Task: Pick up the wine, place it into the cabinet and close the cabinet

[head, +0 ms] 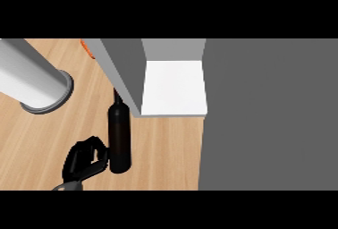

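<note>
The wine bottle is dark and looks to be lying on the wooden counter, its thin neck pointing away toward the cabinet's left wall. My left hand shows at the lower left, just beside the bottle's thick end. Its fingers are relaxed, not wrapped round the bottle; whether they touch its side I cannot tell. The cabinet stands open, and its white shelf is bare. Its grey door fills the right of the view. My right hand does not show.
A large grey cylinder with a rimmed end slants in from the upper left, above the counter. A small orange thing peeks out behind the cabinet's left wall. Bare wood lies in front of the cabinet.
</note>
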`<state>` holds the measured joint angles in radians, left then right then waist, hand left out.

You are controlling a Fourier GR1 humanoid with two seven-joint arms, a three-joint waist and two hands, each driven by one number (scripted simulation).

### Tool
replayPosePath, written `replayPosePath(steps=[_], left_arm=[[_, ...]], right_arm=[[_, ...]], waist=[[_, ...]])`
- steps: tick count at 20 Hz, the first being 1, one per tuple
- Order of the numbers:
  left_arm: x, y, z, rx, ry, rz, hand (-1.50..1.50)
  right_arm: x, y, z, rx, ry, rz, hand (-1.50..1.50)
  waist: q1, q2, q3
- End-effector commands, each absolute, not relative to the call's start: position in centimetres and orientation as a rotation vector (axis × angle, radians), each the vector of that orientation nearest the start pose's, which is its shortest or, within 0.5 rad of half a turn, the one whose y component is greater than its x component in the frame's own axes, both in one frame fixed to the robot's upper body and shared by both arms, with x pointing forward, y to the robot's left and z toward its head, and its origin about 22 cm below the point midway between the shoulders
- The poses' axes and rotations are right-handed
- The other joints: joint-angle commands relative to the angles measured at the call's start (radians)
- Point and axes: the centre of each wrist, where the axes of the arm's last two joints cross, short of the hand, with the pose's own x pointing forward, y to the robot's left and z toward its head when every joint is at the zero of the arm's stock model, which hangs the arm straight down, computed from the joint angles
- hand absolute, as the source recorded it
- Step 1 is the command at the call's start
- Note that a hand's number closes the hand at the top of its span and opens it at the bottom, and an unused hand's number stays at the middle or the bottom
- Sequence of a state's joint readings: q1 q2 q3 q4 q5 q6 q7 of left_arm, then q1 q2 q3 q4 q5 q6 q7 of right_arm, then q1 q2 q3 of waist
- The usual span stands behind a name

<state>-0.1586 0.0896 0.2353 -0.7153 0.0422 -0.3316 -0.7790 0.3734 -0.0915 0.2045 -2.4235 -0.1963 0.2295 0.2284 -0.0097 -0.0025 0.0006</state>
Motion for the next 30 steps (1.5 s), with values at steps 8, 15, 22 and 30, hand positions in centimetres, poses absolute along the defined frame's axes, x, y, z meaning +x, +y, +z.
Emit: replayPosePath(steps=[8, 15, 22, 30], left_arm=[[25.3, 24.4, -10.7, 0.059, -1.740, -0.063, 1.50], [28.7, 21.1, -6.3, 0.051, -1.734, -0.105, 1.50], [30.0, 17.3, -3.3, 0.071, -1.697, -0.142, 1.50], [31.6, 13.8, -1.6, 0.172, -1.696, -0.253, 1.50]], right_arm=[[9.7, -22.4, 16.3, 0.359, -1.874, 0.239, -1.50], [9.0, -23.3, 15.4, 0.366, -1.851, 0.221, -1.50], [10.6, -23.7, 14.0, 0.362, -1.858, 0.225, -1.50], [9.3, -23.6, 14.7, 0.368, -1.865, 0.213, -1.50]], waist=[[0.006, -0.002, 0.000], [-0.005, -0.002, 0.000], [-0.002, 0.000, 0.000], [-0.018, 0.000, 0.000]])
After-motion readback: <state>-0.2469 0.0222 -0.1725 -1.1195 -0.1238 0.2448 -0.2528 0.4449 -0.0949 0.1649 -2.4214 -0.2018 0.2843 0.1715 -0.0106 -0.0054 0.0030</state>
